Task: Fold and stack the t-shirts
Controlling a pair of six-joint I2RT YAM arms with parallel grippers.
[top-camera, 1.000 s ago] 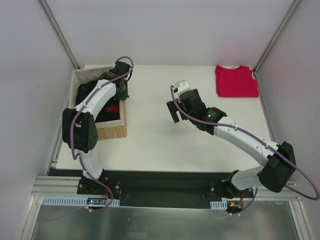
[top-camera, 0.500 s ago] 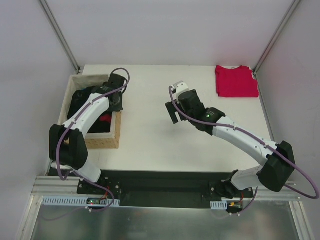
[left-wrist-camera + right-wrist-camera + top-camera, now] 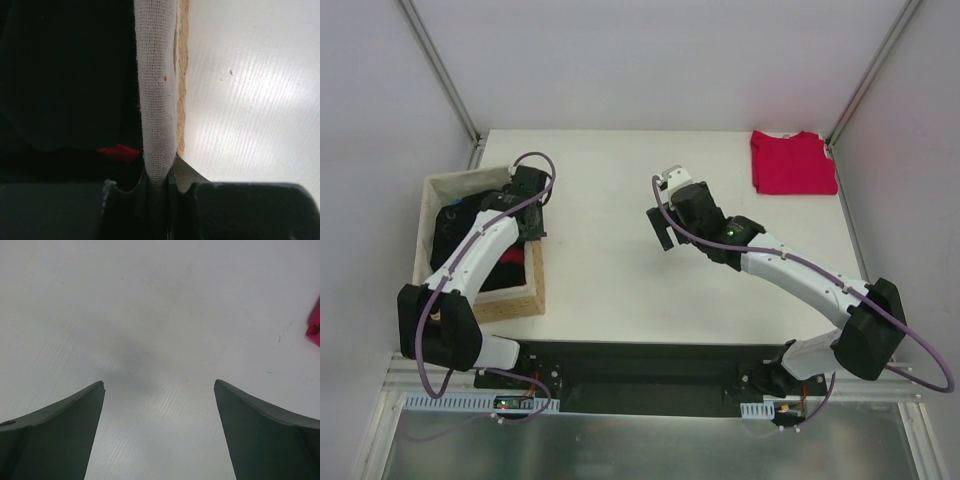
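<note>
Clenching left gripper (image 3: 159, 176) on basket (image 3: 505, 303) wall, right gripper (image 3: 159, 384) released: risk of basket tipping if pulled past table (image 3: 620, 285) edge.

Open tabletop (image 3: 600, 275) lies between the basket (image 3: 505, 303) at the left edge and the red t-shirt (image 3: 793, 163) in the far right corner; the right arm (image 3: 800, 276) reaches across the near right part.

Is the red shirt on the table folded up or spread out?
Folded: the crimson-red cloth t-shirt lies as a compact flat rectangle, no sleeves sticking out.
</note>
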